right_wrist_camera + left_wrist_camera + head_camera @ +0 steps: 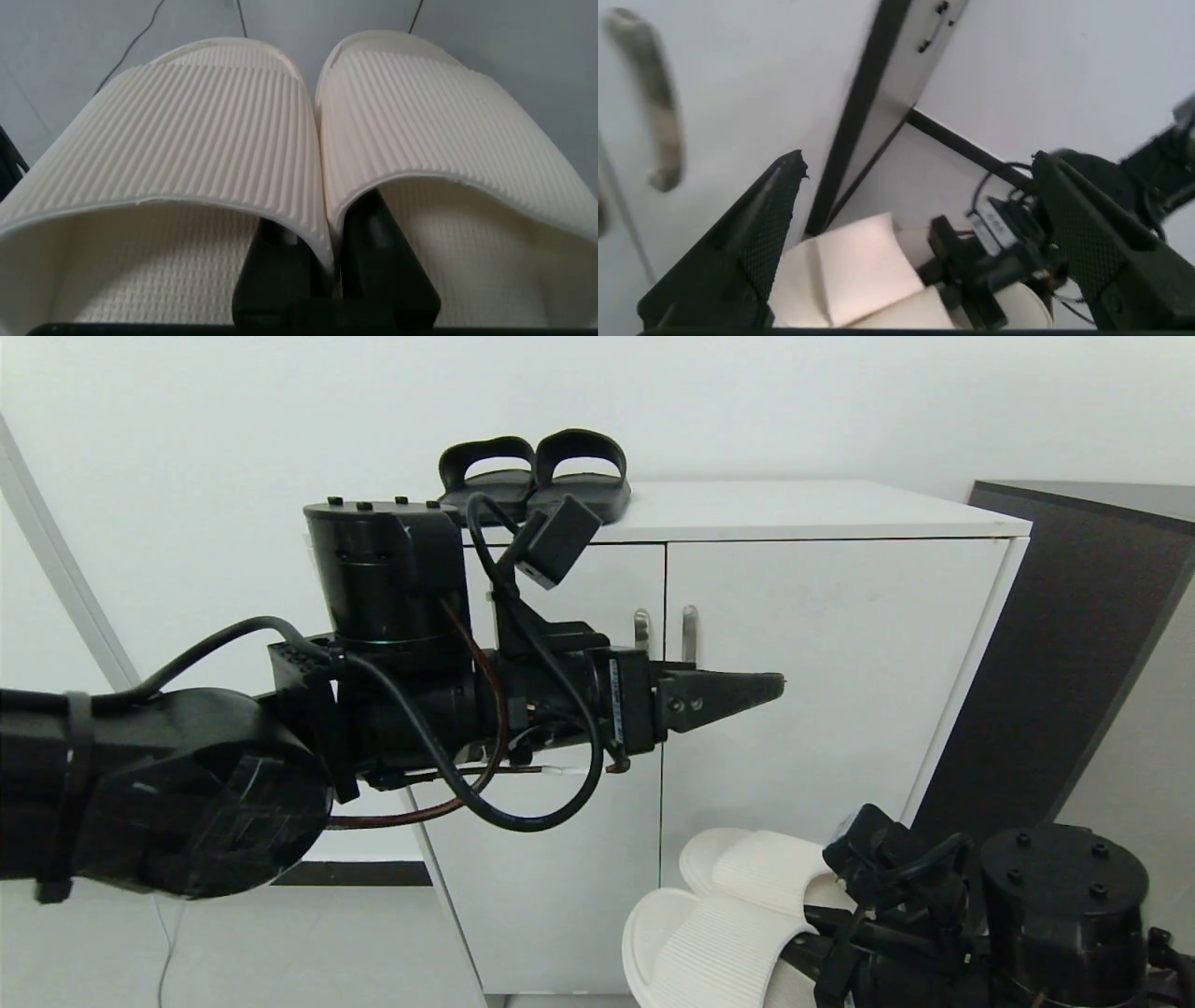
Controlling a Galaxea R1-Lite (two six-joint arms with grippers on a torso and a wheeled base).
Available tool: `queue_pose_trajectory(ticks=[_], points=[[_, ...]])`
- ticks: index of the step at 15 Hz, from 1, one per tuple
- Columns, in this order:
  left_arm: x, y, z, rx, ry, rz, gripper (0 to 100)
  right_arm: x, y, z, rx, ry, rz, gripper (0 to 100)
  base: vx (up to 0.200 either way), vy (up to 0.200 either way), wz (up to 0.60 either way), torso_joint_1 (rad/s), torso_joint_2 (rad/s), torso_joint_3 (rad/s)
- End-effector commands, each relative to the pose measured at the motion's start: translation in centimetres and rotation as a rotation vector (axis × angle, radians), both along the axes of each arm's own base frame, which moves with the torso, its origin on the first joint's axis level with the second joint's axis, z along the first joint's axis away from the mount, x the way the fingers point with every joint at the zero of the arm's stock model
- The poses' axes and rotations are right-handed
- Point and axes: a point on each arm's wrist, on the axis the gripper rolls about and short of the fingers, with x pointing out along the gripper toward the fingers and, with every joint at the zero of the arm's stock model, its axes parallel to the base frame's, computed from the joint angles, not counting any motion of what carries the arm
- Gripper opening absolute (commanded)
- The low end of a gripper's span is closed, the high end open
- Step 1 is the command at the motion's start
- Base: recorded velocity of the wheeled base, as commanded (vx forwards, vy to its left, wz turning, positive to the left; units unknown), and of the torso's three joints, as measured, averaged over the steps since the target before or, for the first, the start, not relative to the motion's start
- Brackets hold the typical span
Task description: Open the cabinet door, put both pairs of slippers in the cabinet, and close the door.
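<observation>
Against white wall the cabinet is shut, black slippers seen on top, white slippers clamped in right gripper low right; left gripper, jaws apart, should be squared on the right door handle before pulling.

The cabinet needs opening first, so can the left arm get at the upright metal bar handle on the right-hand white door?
Probably yes. The open left end effector hangs close before the right-hand white door, slightly below its upright metal bar handle, with nothing between them.
</observation>
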Motion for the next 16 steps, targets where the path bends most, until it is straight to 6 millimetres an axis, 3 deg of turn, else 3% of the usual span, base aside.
queue_pose_trajectory(ticks=[1, 10, 16], points=[[1.2, -0.2, -0.5, 0.009, 0.007, 0.039, 100, 0.0, 0.0, 0.0, -0.001, 0.001, 0.0, 0, 0.0, 0.0, 0.0, 0.0, 0.0, 0.0], [4.0, -1.1, -1.7, 0.014, -0.008, 0.191, 100, -0.1, 0.0, 0.0, -0.001, 0.001, 0.005, 0, 0.0, 0.0, 0.0, 0.0, 0.0, 0.0], [4.9, -1.8, -1.5, 0.006, -0.012, 0.193, 100, -0.2, 0.2, 0.0, 0.002, 0.0, 0.017, 0, 0.0, 0.0, 0.0, 0.0, 0.0, 0.0]])
